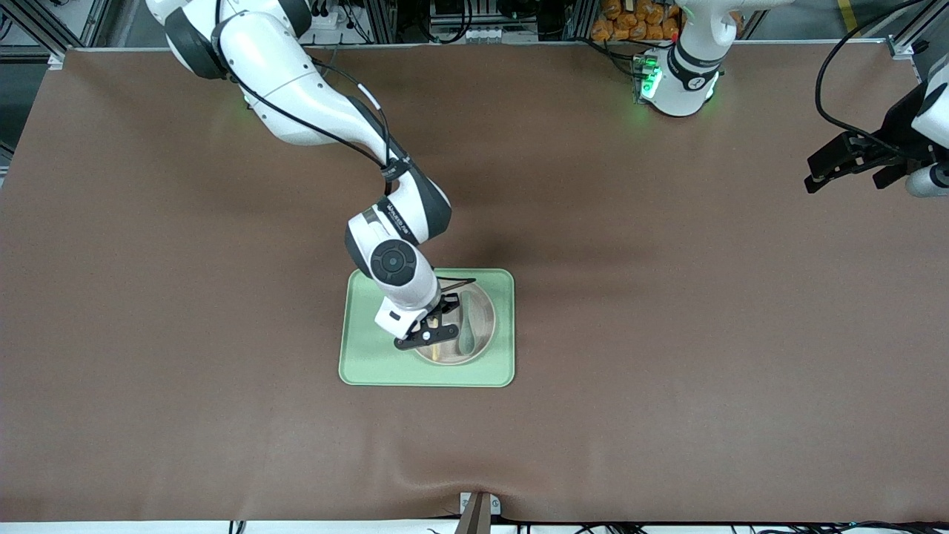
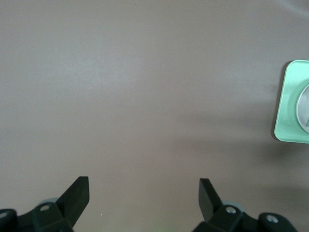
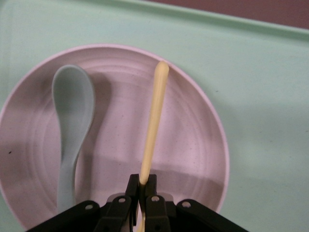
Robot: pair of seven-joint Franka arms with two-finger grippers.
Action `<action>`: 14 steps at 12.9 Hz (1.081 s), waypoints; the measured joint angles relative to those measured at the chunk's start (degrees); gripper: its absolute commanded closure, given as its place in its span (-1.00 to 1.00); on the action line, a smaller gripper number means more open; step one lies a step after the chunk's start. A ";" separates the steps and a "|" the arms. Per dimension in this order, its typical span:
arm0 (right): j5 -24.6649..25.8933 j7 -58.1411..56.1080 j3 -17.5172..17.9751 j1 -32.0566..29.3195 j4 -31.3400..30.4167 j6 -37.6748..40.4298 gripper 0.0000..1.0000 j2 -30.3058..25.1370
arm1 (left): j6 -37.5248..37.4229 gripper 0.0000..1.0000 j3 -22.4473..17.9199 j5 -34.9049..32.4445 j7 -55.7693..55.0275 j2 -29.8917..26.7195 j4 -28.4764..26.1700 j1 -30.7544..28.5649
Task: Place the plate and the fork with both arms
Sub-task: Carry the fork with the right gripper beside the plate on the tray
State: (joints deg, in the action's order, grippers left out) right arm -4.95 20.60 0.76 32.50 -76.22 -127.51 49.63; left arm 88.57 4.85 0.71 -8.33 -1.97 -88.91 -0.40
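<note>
The right gripper point(image 3: 142, 186) has its fingers closed on the fork point(image 3: 153, 126), which lies in the plate point(image 3: 193, 145) beside the spoon point(image 3: 72, 125) on the green tray point(image 1: 356, 363). The fork looks light, stiff and slippery, so a grip near its head seems right. The left gripper point(image 2: 144, 193) waits wide open and empty over bare bench point(image 1: 667, 334) at the left arm's end.

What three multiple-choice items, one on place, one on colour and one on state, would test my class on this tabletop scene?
1. Where does the plate lie?
A. on the green tray
B. on bare table
C. in the left pincer

2. What colour is the spoon?
A. red
B. grey-green
C. black

3. What is the right pincer doing?
A. hanging open over the table
B. gripping the tray's rim
C. shut on the fork

Answers: 1 A, the tray surrounds the plate on all sides. 2 B, the spoon lying in the plate is grey-green. 3 C, the right wrist view shows the fingers clamped on the yellow fork; the left pincer waits open at its end of the table.
</note>
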 measured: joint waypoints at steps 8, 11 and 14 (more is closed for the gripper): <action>-5.11 -12.19 3.31 -12.73 0.60 7.67 1.00 -3.65 | 0.00 -1.00 0.00 0.00 0.00 0.00 0.02 0.00; -5.14 -15.13 3.56 -13.60 -1.17 7.42 1.00 -3.68 | 0.00 -1.00 0.01 0.00 0.00 0.00 0.03 0.02; -5.34 -15.77 4.14 -13.63 -6.15 2.10 1.00 -4.02 | 0.00 -1.00 0.02 0.00 0.00 0.00 0.05 0.03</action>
State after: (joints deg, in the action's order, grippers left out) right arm -10.29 4.82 4.91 18.87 -82.37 -125.41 45.61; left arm 88.57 4.87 0.71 -8.33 -1.98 -88.86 -0.38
